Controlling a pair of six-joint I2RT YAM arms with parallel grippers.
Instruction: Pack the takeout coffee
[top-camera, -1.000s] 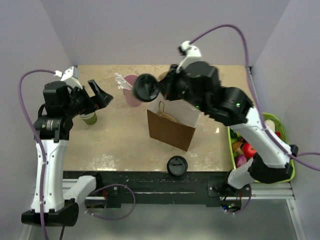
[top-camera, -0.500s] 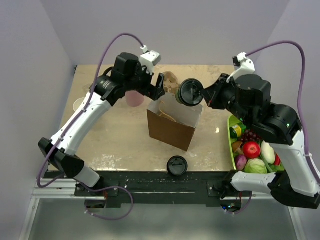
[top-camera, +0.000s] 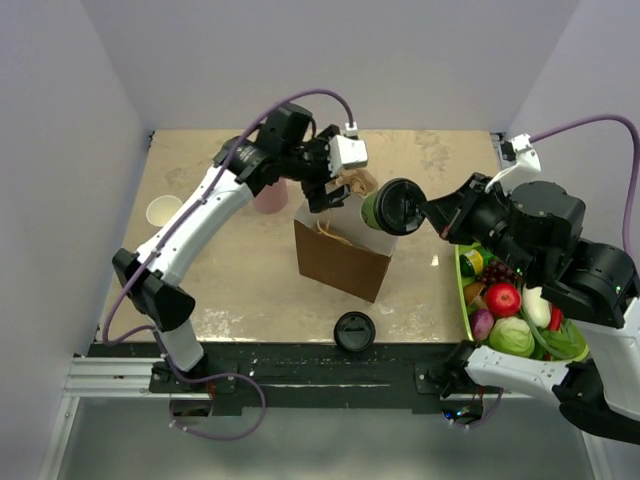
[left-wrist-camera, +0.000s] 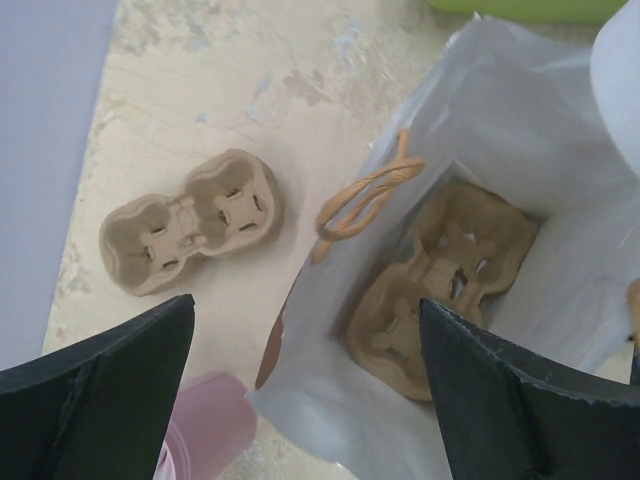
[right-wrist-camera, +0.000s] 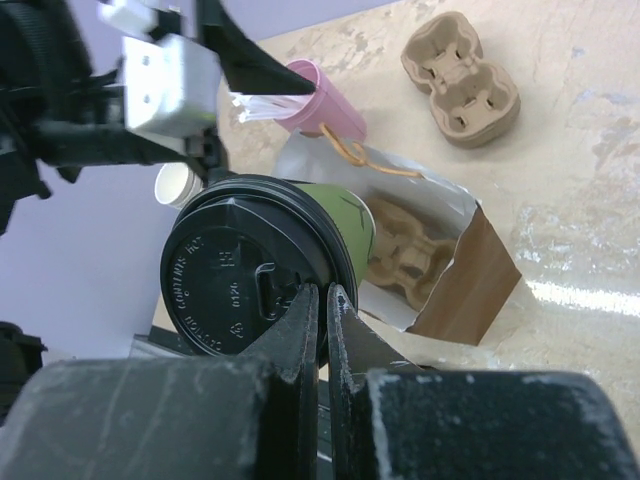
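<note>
View from above a beige table (top-camera: 230, 270) with two robot arms; a brown paper bag with a white lining and twisted paper handles (top-camera: 340, 262) stands open near the middle.

The right gripper (top-camera: 428, 212) has its two fingers pinched almost together on the rim of the lid of the takeout coffee (top-camera: 398, 207), a small paper cup with olive-green sides and a round black plastic lid. The cup is tipped on its side in the air, with the lid facing the right arm and the green body pointing over the right far corner of the bag's mouth; whether it touches the bag cannot be told.

The left gripper (top-camera: 325, 190) hangs over the bag's far edge with its fingers spread wide, holding nothing.

The left wrist view looks down into the bag; a tan moulded-pulp cup carrier (left-wrist-camera: 440, 290) lies at its bottom, and a second carrier of the same kind (left-wrist-camera: 190, 220) lies on the table just beyond the bag.

A pink tumbler holding clear-wrapped straws (top-camera: 270, 197) stands beside the bag's far left corner; a lidless white paper cup (top-camera: 163, 211) sits well to the left; a loose black lid disc (top-camera: 354, 331) lies at the table's near edge; a lime-green tray (top-camera: 463, 290) of vegetables and fruit sits at the right.
</note>
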